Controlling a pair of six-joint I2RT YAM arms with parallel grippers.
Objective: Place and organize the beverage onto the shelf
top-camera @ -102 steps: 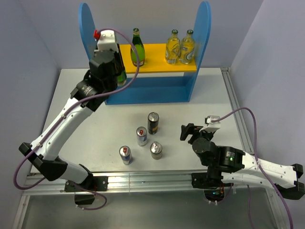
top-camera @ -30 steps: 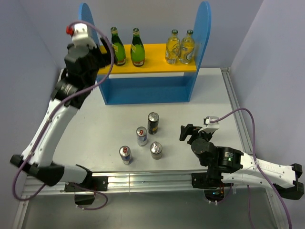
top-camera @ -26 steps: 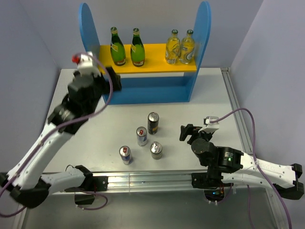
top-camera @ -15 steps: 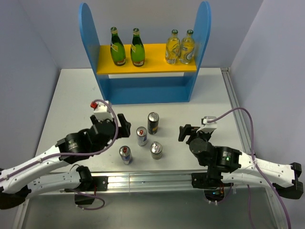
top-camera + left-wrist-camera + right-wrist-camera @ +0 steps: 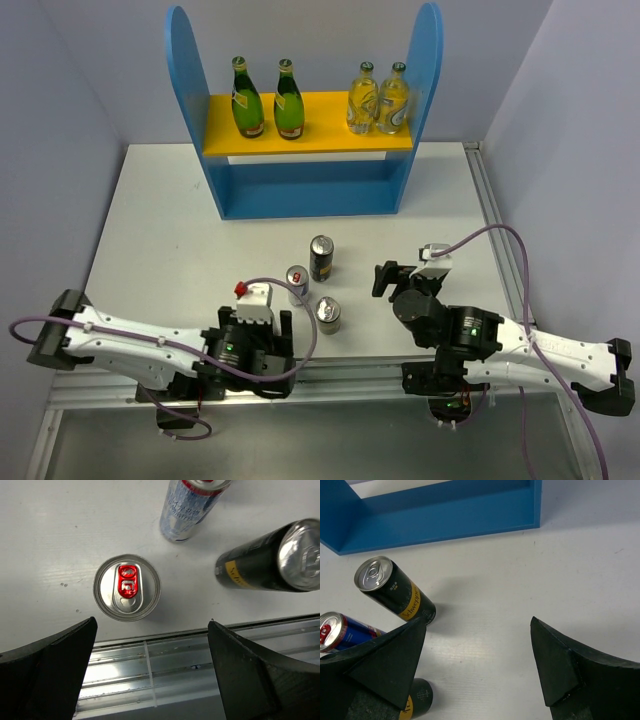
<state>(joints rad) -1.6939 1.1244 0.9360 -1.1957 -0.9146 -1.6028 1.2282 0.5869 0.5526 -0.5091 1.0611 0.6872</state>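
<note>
The left gripper point(image 5: 152, 625) hangs spread wide over an upright silver can point(image 5: 127, 587) (red tab up) by the table's near edge. The right gripper point(image 5: 477, 625), also wide and empty, faces a black-gold can point(image 5: 395, 597); farther back, both green bottles point(image 5: 247, 97) stand on the yellow board point(image 5: 320, 135) of the shelf point(image 5: 300, 195)

Partly legible "Schweppes" wordmark along the side of one black-gold can point(image 5: 399, 596)

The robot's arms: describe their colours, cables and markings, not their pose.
Both the left arm and right arm have white shells with black joints and a trailing purple cable. The left wrist carries a small red cap. The fingers are plain black wedges.
</note>
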